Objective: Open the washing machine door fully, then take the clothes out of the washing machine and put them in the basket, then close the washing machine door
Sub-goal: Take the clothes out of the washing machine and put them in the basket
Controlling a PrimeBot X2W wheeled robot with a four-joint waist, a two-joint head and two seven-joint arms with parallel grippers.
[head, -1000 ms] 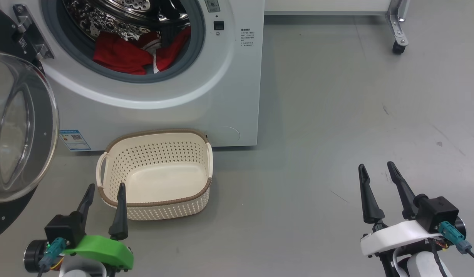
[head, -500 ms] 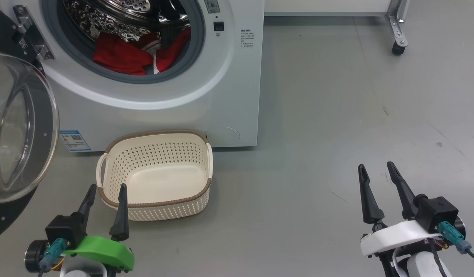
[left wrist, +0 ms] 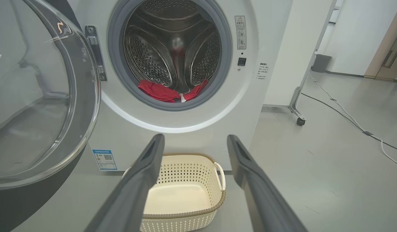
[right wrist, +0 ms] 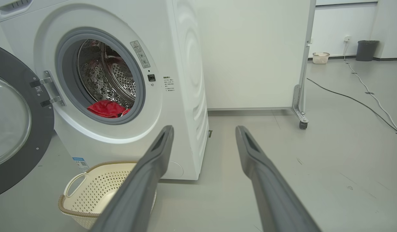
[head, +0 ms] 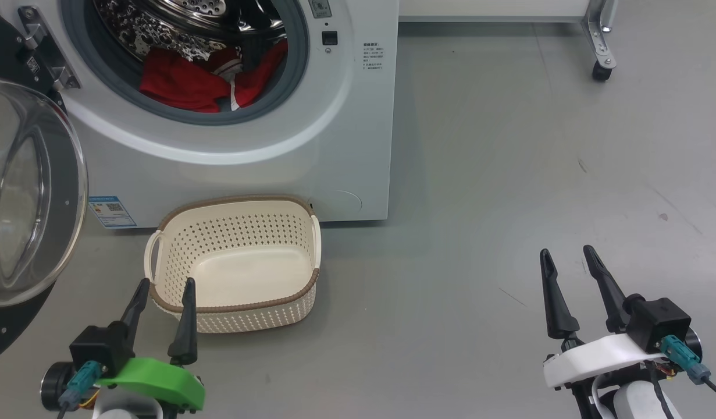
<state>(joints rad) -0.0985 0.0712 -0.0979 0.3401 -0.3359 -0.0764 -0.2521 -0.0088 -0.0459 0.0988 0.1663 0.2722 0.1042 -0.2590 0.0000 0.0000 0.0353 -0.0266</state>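
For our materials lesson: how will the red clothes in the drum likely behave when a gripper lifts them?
Probably floppy: the clothes lie crumpled in folds. Likely to drape and drag over the gasket lip. Seemingly light: the fabric looks thin.

A: How did the washing machine door stand?
B: Swung wide open, left of the white washing machine, its glass bowl bulging outward.
A: And the clothes?
B: Red with white trim, heaped low in the steel drum.
A: The basket?
B: Cream, brown-rimmed, upright and empty on the floor, just before the machine's front, below the porthole.
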